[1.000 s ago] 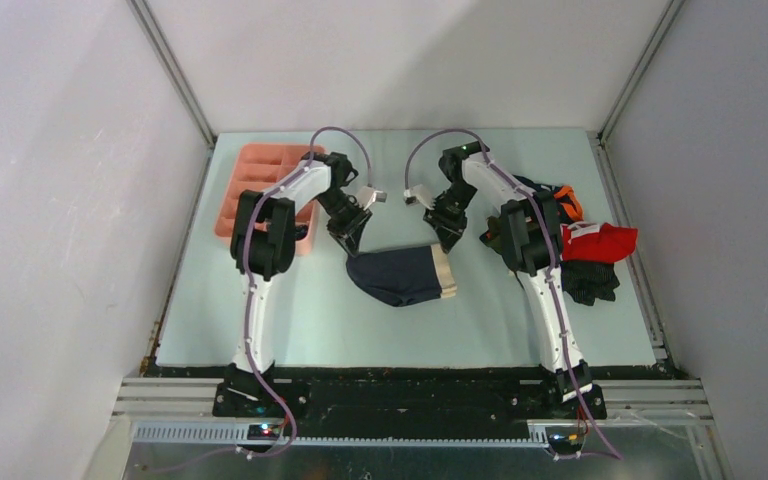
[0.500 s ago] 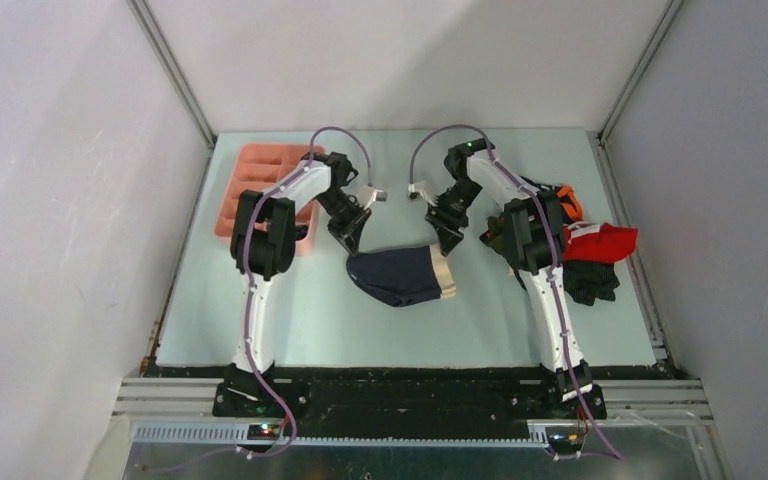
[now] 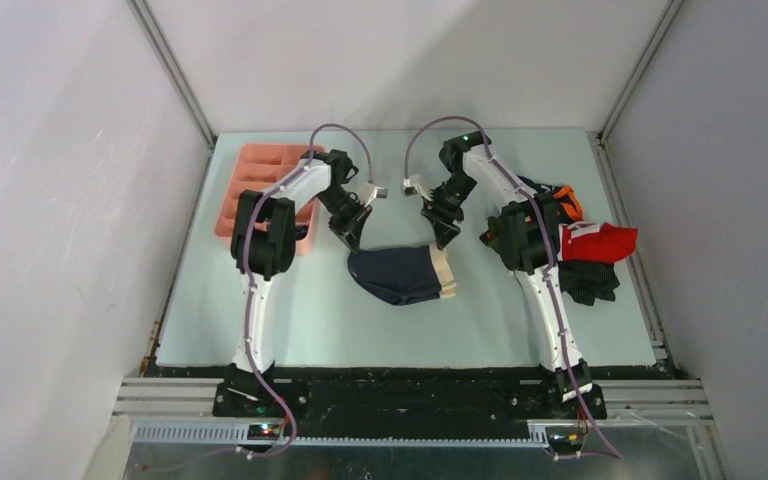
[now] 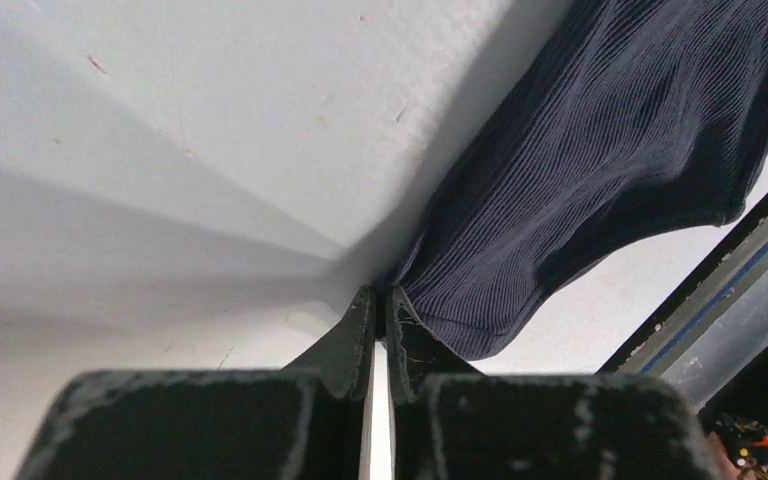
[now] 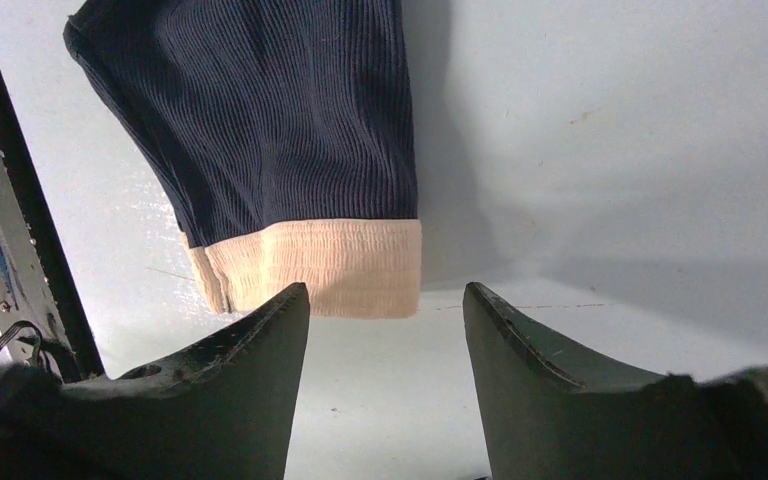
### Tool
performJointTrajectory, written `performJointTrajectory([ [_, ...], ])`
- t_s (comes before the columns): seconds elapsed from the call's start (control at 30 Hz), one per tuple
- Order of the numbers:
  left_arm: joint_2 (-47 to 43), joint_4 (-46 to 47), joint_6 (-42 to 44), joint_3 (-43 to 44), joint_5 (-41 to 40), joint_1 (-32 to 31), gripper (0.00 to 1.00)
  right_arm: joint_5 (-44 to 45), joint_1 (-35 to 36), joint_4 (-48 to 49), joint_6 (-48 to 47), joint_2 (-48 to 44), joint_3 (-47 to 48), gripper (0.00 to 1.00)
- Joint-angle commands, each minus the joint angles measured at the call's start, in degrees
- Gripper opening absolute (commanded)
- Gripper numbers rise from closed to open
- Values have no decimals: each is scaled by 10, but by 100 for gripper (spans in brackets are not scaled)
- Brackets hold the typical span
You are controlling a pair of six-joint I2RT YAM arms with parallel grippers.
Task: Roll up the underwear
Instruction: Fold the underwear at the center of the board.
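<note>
Just beyond the right tool [image 5: 385,300] lies underwear [image 5: 280,130].

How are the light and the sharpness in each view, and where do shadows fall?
Top external: even light, no strong glare on the table. Left wrist: the navy underwear shows sharp ribs, the left claw is dark and soft, a broad grey shadow fans from it. Right wrist: beige waistband crisp, right claw dim, small glare left of the cloth.

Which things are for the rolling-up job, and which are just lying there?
For the job: navy underwear, left gripper, right gripper.
Just lying there: pink tray, pile of other underwear.
</note>
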Motion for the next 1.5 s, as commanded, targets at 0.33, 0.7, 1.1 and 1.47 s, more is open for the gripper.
performJointTrajectory([
  [0.33, -3, 7, 4, 25, 10, 4, 6, -16, -18, -28, -13, -74, -35, 63],
  [0.7, -8, 11, 0, 22, 15, 4, 6, -70, -2, 14, 103, -9, 12, 58],
  [1.1, -11, 9, 3, 24, 9, 4, 5, 33, 8, 107, 121, -16, -62, 44],
  [1.47, -2, 7, 4, 34, 7, 4, 5, 46, 7, 102, 87, -37, -115, 44],
])
